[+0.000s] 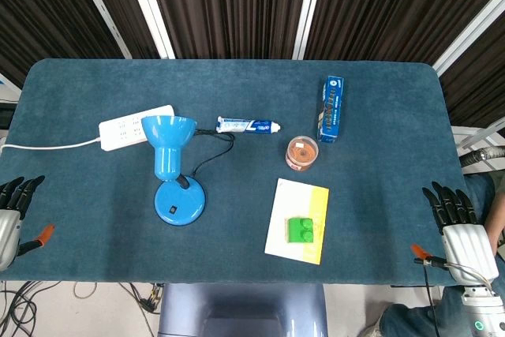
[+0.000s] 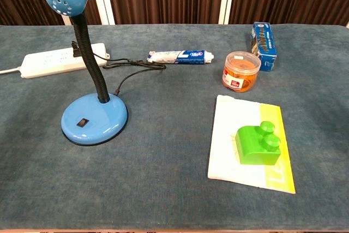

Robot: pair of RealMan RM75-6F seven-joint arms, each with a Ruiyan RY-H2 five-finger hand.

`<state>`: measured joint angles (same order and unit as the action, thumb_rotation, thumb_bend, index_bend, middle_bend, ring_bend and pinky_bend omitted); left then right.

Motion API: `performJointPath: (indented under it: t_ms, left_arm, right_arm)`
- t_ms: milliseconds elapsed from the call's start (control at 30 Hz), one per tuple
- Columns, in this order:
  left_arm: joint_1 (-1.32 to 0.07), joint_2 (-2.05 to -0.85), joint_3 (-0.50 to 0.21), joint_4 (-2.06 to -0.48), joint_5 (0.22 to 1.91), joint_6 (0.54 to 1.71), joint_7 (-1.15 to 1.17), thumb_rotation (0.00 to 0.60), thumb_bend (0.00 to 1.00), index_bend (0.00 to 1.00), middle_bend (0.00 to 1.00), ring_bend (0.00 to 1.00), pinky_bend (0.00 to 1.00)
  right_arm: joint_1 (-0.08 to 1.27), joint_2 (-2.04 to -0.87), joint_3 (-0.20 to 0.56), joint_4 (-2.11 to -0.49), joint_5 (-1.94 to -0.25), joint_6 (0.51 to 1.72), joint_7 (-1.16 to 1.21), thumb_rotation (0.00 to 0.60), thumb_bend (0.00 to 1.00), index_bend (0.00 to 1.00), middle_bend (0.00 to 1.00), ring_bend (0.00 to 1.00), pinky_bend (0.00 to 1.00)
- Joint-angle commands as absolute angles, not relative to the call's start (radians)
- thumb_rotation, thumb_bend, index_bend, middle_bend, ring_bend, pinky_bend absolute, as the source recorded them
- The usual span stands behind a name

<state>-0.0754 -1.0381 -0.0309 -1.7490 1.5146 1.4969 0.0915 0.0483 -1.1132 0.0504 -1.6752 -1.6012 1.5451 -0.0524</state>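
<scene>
Two hands hover at the near corners of the blue-carpeted table [image 1: 379, 116], and neither holds anything. The left hand [image 1: 14, 215] hovers at the table's left edge with its dark fingers stretched out and apart, released; the right hand [image 1: 458, 230] hovers at the right edge the same way, fingers spread and empty. Both are well apart from every object, which reads as a resting pose off to the sides that leaves the middle of the table free.

Nearest the right hand is the green toy brick [image 1: 304, 230], which sits on a white and yellow booklet [image 1: 286, 215] lying flat near the front edge. Nearest the left hand is the blue desk lamp [image 1: 173, 165], upright on its round base with the shade tipped upward. Its black cord runs back to the white power strip [image 1: 134, 128], so the lamp appears to stand near the strip because it is plugged into it.

Behind the booklet stands a small clear jar [image 2: 240, 71] with orange contents and an orange lid. A toothpaste tube [image 2: 178, 57] lies on its side between the strip and the jar, and a blue box [image 2: 263, 38] lies flat beside the jar.

Much is cut off. The chest view shows neither hand. In the head view the left hand is clipped by the picture's edge, so its little-finger side is only partly seen. The lamp's shade is cropped at the top of the chest view. Print on the box, tube and jar label is too small to read, and what the jar holds cannot be made out.
</scene>
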Motion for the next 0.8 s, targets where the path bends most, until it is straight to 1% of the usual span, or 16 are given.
performJointPath:
  t_ms: [33, 800]
  left_arm:
    - [-0.075, -1.038, -0.031, -1.749, 1.514, 1.497, 0.091, 0.6, 0.26, 0.1, 0.15, 0.08, 0.12]
    - [-0.073, -1.04, -0.034, -1.749, 1.509, 1.503, 0.098, 0.6, 0.25, 0.1, 0.15, 0.08, 0.12]
  right_arm:
    - [0.049, -1.113, 0.05, -1.676, -1.601, 1.544, -0.053, 0.6, 0.11, 0.0, 0.02, 0.04, 0.0]
    - [0.049, -1.109, 0.047, -1.693, -1.587, 1.536, -0.05, 0.6, 0.11, 0.0, 0.02, 0.04, 0.0]
